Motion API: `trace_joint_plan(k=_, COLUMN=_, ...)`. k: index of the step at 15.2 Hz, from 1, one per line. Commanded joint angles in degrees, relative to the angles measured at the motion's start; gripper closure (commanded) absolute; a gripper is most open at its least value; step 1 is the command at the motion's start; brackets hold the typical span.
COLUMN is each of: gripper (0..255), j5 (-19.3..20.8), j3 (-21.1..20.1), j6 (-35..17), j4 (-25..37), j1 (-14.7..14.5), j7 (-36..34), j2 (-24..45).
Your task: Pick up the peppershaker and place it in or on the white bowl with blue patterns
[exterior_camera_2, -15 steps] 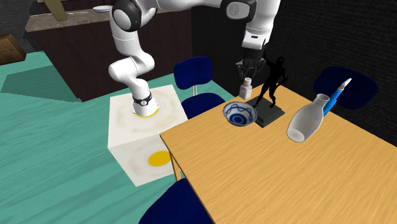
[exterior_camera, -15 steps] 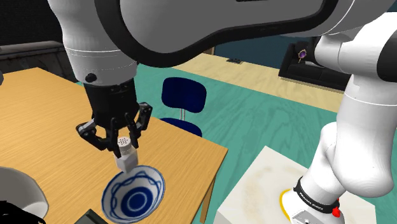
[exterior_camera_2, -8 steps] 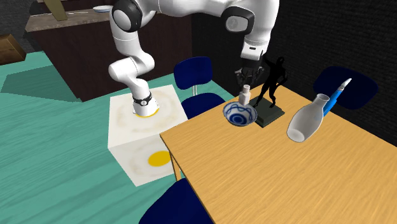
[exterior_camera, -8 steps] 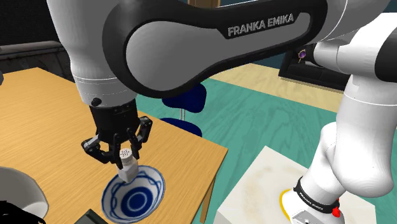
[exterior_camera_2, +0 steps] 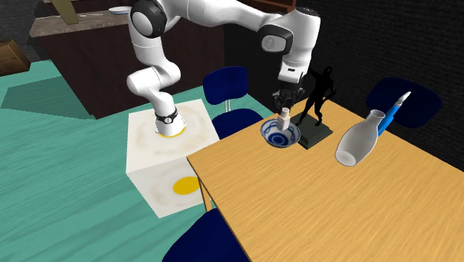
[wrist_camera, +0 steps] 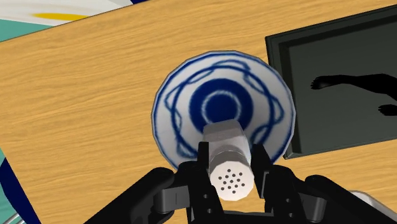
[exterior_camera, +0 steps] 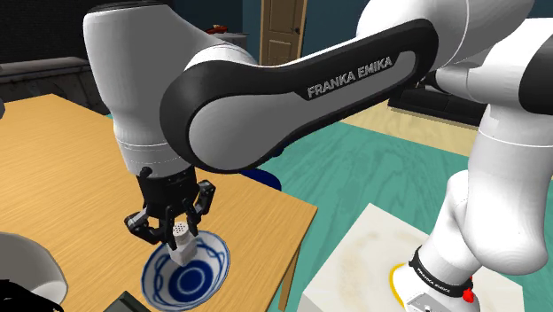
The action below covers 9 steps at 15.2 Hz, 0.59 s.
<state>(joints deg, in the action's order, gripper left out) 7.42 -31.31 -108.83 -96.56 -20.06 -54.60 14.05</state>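
Note:
The pepper shaker [exterior_camera: 183, 242] is a small pale grey bottle with a perforated top, and my gripper [exterior_camera: 175, 236] is shut on it. It hangs just above the white bowl with blue patterns [exterior_camera: 211, 273] on the wooden table [exterior_camera: 62, 168]. In the wrist view the shaker [wrist_camera: 227, 159] is clasped between my fingers [wrist_camera: 202, 159], pointing down over the near part of the bowl [wrist_camera: 184, 95]. From the second exterior view the shaker [exterior_camera_2: 284, 115] sits right over the bowl [exterior_camera_2: 276, 138], under the gripper [exterior_camera_2: 285, 104].
A black figurine [exterior_camera_2: 320, 85] on a dark square base [wrist_camera: 343, 89] stands right beside the bowl. A white vase [exterior_camera_2: 358, 140] lies farther along the table. Blue chairs [exterior_camera_2: 227, 85] ring the table. The white stand [exterior_camera: 390, 266] is beside the table edge.
The gripper has come down with the shaker and shifted over the bowl; the shaker's base now sits at the level of the bowl's rim.

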Motion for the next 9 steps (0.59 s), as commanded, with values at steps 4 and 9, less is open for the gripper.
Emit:
trace_joint_plan(k=4, gripper=255, j5=0.6, j3=0.2, j6=-3.1, j4=-2.3, j1=-0.1, j7=-0.4, j2=0.9)
trace_joint_plan(k=9, gripper=255, j5=0.6, j3=0.2, j6=-3.1, j4=-2.3, j1=-0.1, j7=-0.4, j2=0.9)
